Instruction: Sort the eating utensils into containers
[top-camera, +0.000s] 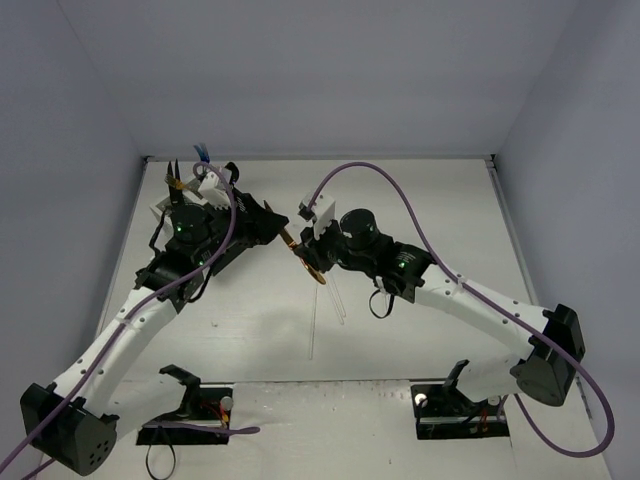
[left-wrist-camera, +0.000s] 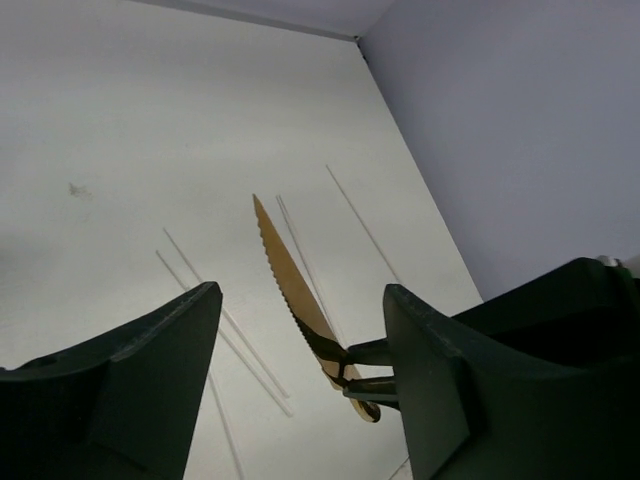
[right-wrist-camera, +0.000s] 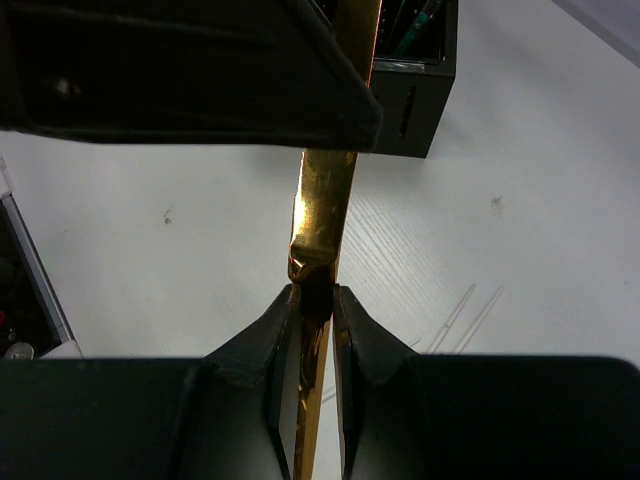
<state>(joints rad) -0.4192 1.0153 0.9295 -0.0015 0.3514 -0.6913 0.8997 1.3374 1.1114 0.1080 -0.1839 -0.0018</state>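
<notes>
- The right gripper is pinched narrow on the handle of a gold knife, holding it up off the table near the middle
- The knife's long axis runs from those fingers out toward the far left, serrated blade leading
- The left gripper stands wide and empty, one finger on either side of the blade; a gap shows on both sides in its own view
- The bins sit at the far left, much nearer the left gripper than the right, so a handover looks likely
- Clear plastic utensils lie on the table below the knife, between the two arms
</notes>
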